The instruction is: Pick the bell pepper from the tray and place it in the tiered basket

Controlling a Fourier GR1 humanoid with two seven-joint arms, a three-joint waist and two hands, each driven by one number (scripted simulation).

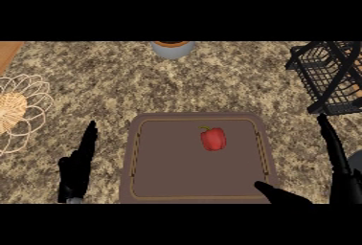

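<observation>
A red bell pepper lies on a brown tray, in the upper right part of the tray's flat floor, with its green stem pointing up and to the left. Nothing touches the pepper; both hands are apart from it. The tray sits on a speckled stone counter, close to the view's lower edge. The left hand shows just beside the tray's left rim, its dark fingers straight and pressed together, pointing up the view, holding nothing. The right hand comes in at the lower right; its fingers run long and straight toward the upper left, past the tray's right rim, while the thumb spreads out sideways over the tray's lower right corner. It too holds nothing. Whether the thumb touches the tray or hangs above it cannot be told from this angle. A black wire tiered basket stands at the upper right corner of the counter, well apart from the pepper. At the left edge sits a pale wire bowl with a tan woven centre. A grey pot with an orange-brown rim stands at the counter's far edge, near the middle.
</observation>
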